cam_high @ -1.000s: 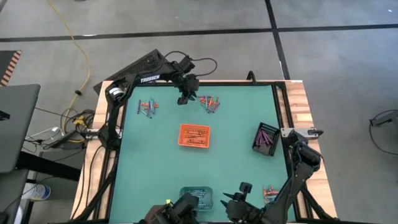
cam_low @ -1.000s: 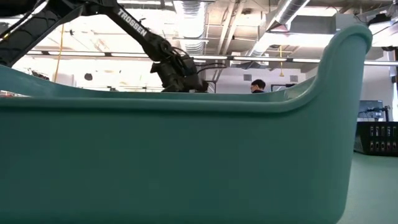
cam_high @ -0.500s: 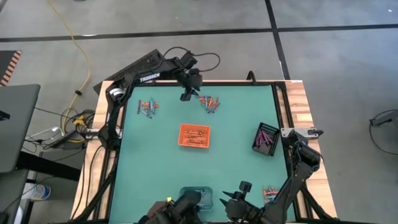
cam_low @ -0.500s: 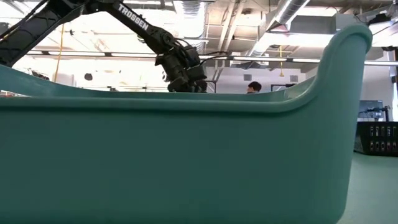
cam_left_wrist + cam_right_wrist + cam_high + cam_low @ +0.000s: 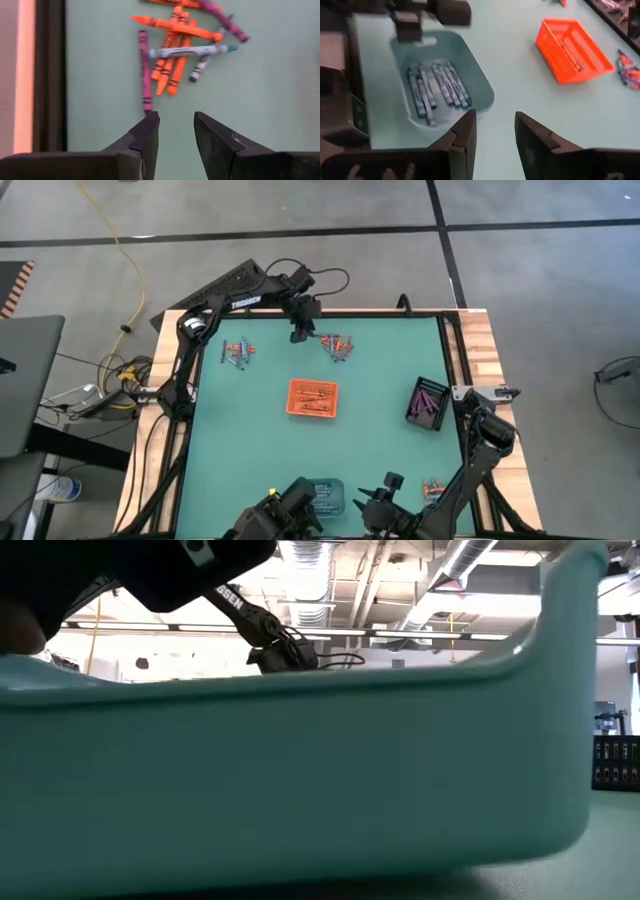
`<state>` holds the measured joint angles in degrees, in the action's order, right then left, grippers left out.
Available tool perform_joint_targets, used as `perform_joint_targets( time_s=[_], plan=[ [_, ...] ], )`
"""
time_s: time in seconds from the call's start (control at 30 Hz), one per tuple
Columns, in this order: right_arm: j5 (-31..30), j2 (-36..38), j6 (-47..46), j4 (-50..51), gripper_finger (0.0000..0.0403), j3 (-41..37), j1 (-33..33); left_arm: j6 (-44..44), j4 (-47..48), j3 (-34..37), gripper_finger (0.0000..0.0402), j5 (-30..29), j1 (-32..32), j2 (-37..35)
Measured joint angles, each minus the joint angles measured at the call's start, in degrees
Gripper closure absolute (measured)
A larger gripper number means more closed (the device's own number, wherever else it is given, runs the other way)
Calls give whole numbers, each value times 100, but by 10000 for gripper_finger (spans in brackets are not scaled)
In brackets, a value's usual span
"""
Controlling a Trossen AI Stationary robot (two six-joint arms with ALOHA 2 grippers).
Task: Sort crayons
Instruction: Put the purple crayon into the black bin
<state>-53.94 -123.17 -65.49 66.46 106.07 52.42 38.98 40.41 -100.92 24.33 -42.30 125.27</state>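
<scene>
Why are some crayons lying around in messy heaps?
Those aren't sorted yet. One crisscrossed heap lies just ahead of the left pincer, which is open and empty. Another heap sits near the table's far left corner, and a third on the right edge. The blue ones lie neatly in their tray.

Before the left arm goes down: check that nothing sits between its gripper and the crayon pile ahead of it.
Nothing visible does. The left gripper is open and empty above bare green mat, and the crayon pile lies just past its fingertips. The nearest piece is a purple crayon, its near end reaching the left finger's tip in the view.
</scene>
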Motion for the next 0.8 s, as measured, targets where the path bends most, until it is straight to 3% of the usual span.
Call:
perform_joint_targets(
  time_s=[0.23, 0.5, 0.8],
  plan=[
    [31, 2, -321, -27, 276, -263, 0, -25, 155, -69, 287, -52, 0, 13],
    [-22, 2, -195, 372, 276, -263, -147, -41, 761, -734, 287, 651, 99, 12],
    [-56, 16, -156, 2034, 276, -411, -765, 221, 2136, -1318, 287, 33, 647, -2]
  ],
)
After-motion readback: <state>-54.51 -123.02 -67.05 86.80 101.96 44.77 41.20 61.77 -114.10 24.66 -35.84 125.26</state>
